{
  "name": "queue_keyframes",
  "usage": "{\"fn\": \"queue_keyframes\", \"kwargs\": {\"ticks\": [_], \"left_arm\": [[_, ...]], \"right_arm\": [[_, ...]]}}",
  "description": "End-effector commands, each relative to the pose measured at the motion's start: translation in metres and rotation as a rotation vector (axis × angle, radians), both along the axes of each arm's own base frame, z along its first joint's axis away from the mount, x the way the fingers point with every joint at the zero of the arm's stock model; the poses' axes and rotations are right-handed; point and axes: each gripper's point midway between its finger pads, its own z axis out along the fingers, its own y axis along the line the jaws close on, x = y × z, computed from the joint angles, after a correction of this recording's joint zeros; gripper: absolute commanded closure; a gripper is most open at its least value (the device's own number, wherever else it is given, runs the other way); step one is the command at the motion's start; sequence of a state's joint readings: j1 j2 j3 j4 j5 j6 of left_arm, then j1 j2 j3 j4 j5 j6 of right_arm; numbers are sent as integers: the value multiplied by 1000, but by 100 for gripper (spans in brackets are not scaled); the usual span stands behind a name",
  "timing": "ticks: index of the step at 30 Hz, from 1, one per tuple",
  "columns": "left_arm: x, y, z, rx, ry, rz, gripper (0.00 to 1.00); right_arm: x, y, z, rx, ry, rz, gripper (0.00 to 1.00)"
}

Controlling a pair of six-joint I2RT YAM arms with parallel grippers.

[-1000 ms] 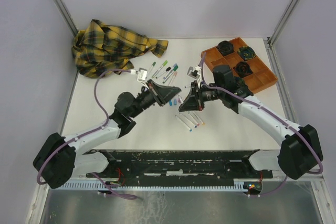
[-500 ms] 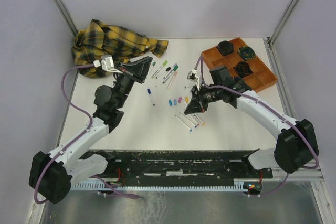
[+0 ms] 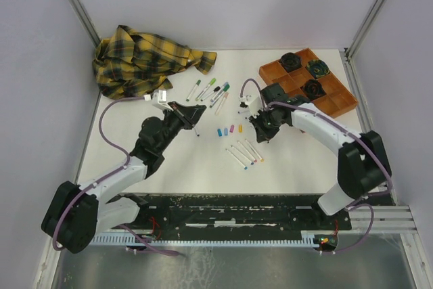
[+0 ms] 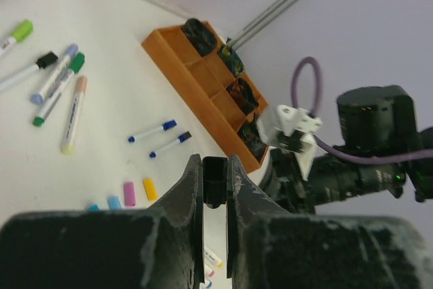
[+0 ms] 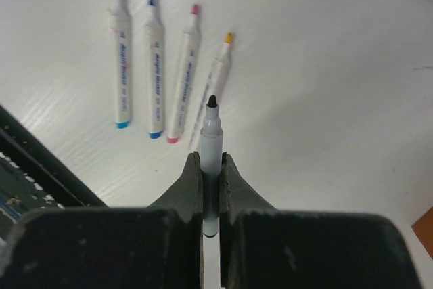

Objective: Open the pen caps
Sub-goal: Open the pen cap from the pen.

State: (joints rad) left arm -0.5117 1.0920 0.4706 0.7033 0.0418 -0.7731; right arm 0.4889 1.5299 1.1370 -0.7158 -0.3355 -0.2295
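My left gripper (image 3: 195, 113) is shut on a small black pen cap (image 4: 215, 181), held above the table left of centre. My right gripper (image 3: 261, 132) is shut on a white pen barrel with a bare black tip (image 5: 211, 147), just above a row of several uncapped pens (image 5: 154, 65), which also show in the top view (image 3: 245, 153). Loose blue, pink and yellow caps (image 3: 229, 130) lie between the grippers; the pink cap (image 4: 128, 193) and the yellow cap (image 4: 149, 189) show in the left wrist view. Several capped pens (image 3: 211, 90) lie further back.
A yellow plaid cloth (image 3: 145, 59) is bunched at the back left. An orange compartment tray (image 3: 329, 103) with dark round objects stands at the back right. A blue-capped pen (image 3: 194, 125) lies just below my left gripper. Metal frame posts stand at both back corners.
The grippers met at the centre, then parted. My left gripper swung back left with the black cap and has come back towards the centre. My right gripper moved right and lower with the uncapped pen.
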Motion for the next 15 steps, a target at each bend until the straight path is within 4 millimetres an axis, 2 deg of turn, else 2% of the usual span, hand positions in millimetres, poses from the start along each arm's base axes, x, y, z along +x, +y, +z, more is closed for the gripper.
{"fn": "queue_keyframes", "kwargs": {"ticks": [1,6,15], "left_arm": [[-9,-10,-11,-67,69,-74,97],[-16,-12,-33,-67,136,-92,97],[-23,-9,-48,-59,162,-84,97]], "right_arm": [[20,-30,-23,-214,16,-80,97],[20,-38,-44,-284,82,-121,95],[13,-37,-70,-295,200,-121,89]]}}
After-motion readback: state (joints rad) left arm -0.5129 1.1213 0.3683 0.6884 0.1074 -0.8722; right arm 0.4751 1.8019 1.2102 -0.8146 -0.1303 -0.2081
